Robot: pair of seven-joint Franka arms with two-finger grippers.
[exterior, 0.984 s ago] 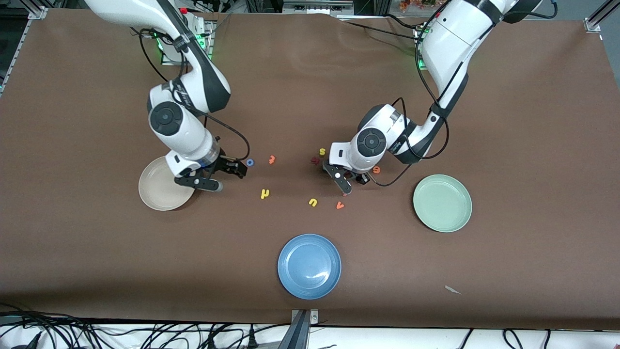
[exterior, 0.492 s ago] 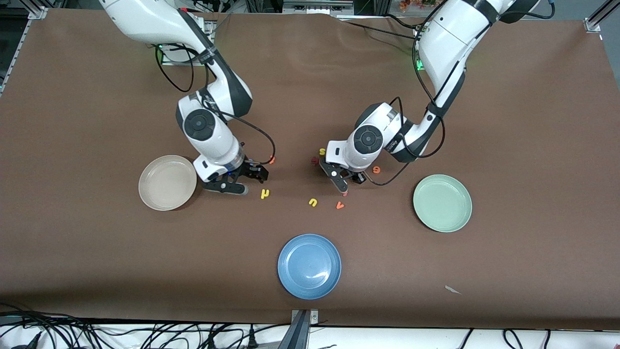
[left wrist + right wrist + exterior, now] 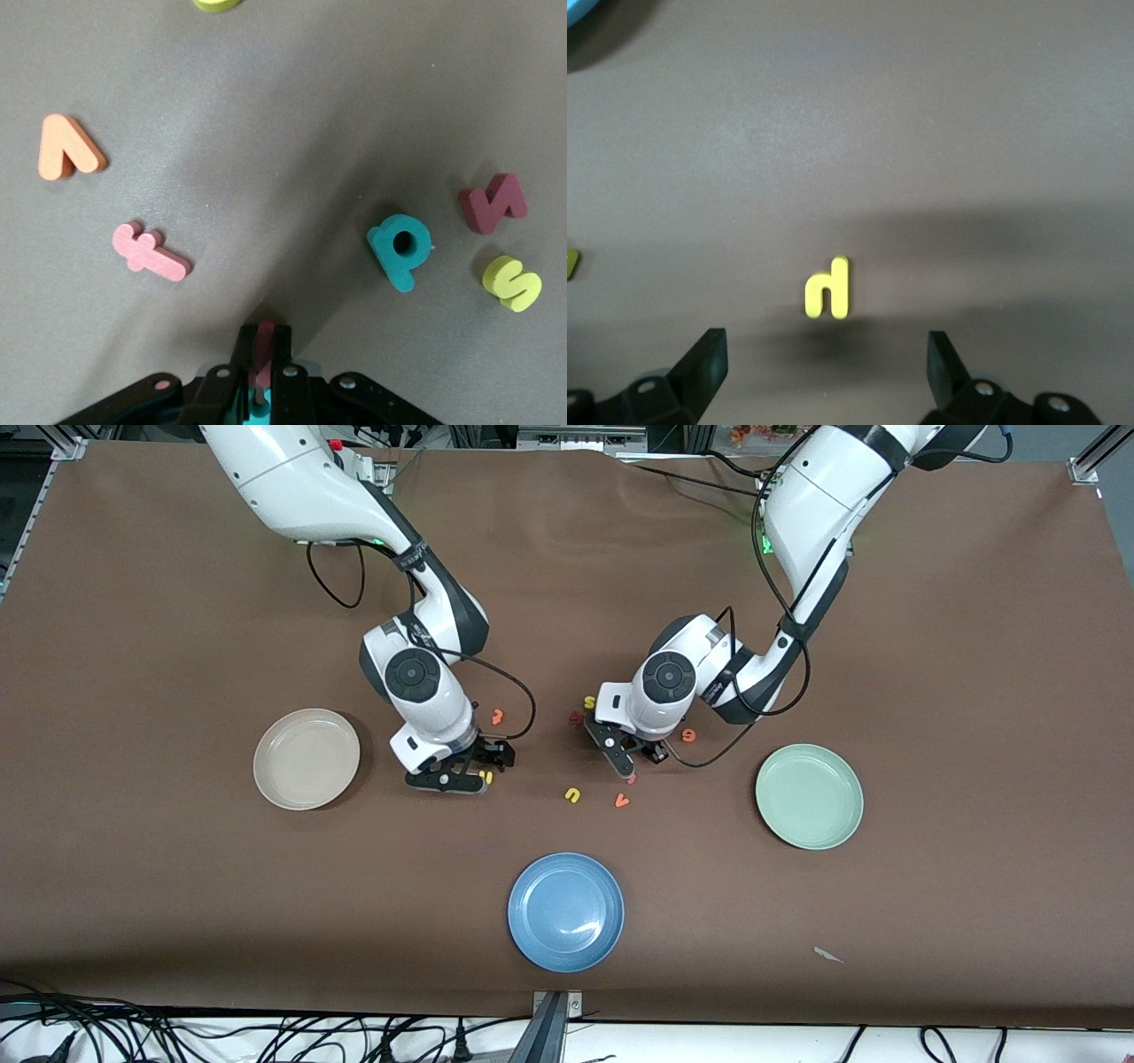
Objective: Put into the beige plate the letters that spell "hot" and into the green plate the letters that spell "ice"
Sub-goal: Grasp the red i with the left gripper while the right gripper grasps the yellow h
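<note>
Two arms at the brown surface [image 3: 930,691], compared with one second earlier.

The right claw [image 3: 469,769] is now hanging low over the yellow h [image 3: 484,777]. It has been travelling away from the rim of the beige plate [image 3: 292,775] toward the middle of the surface. Its fingers are standing wide apart, as before. In the right wrist view the yellow h [image 3: 828,288] is lying flat just ahead of the gap between them, untouched. The beige plate, earlier overlapped by this arm, is now showing whole. The blue o, visible beside the claw a second ago, is now being hidden by the arm. The orange t [image 3: 497,716] is lying on the surface just beside the right arm's wrist.

The left claw [image 3: 627,760] is keeping nearly the same place among the middle cluster of letters, but its fingers have been drawing together. In the left wrist view the left claw [image 3: 264,341] is pinching a dark red bar-like letter [image 3: 264,347].

Around it are lying a teal p [image 3: 400,251], a yellow s [image 3: 512,283], a pink f [image 3: 151,252] and an orange v [image 3: 66,149], all unmoved. The orange e [image 3: 688,735] is resting between the left claw and the green plate [image 3: 809,819]. The yellow u [image 3: 572,794] and the blue plate [image 3: 565,943] are lying nearer the front camera, unchanged.
</note>
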